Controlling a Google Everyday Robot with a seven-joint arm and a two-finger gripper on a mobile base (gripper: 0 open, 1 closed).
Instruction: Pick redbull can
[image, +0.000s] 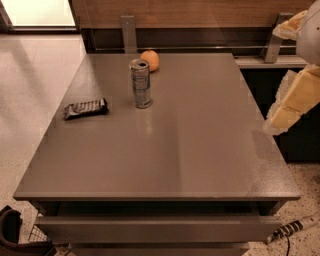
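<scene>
Grey table (190, 140), upright redbull can (141, 84) near orange (150, 60), claw (281, 116) beyond right edge.

We only get part of the gripper (287, 107), hanging off the right side of the table (200, 150), and the arm above it is chopped by the frame edge. The redbull can (141, 84) covers a bit of the orange (151, 60) behind it, and we can't read its print or the dark wrapper's (86, 108). Bottom-left, some dark thing (10, 232) is cut off too.
</scene>
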